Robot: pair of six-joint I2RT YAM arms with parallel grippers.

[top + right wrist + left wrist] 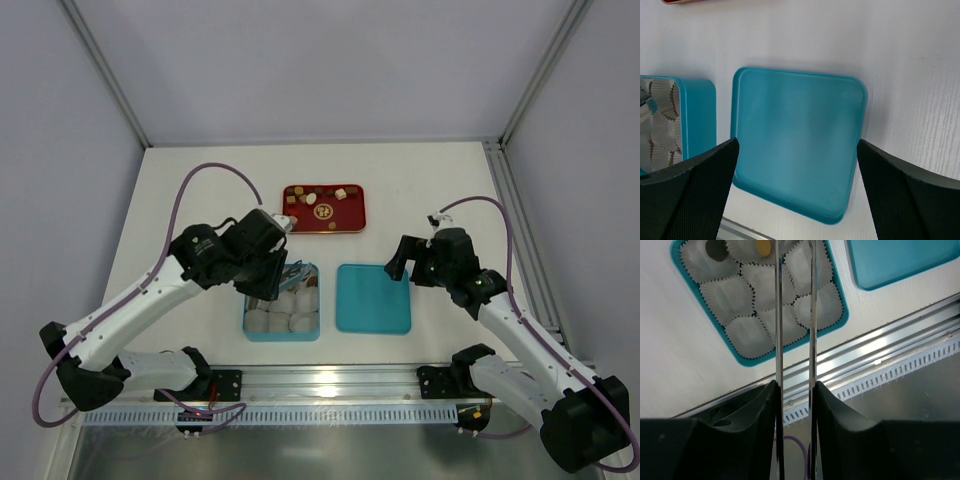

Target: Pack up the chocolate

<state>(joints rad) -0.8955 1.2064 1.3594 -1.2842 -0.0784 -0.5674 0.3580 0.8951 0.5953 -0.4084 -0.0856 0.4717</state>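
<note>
Chocolate pieces lie loose on the red tray at the back of the table. My left gripper hangs over the teal box of white paper cups. It is shut on a pair of metal tweezers, whose blades stand a little apart. The tweezer tips run out of the left wrist view. Two cups at the box's far end hold a dark chocolate and a tan chocolate. My right gripper is open over the teal lid, holding nothing.
The lid lies flat just right of the box. An aluminium rail runs along the near table edge, close in front of the box. Frame posts stand at the back corners.
</note>
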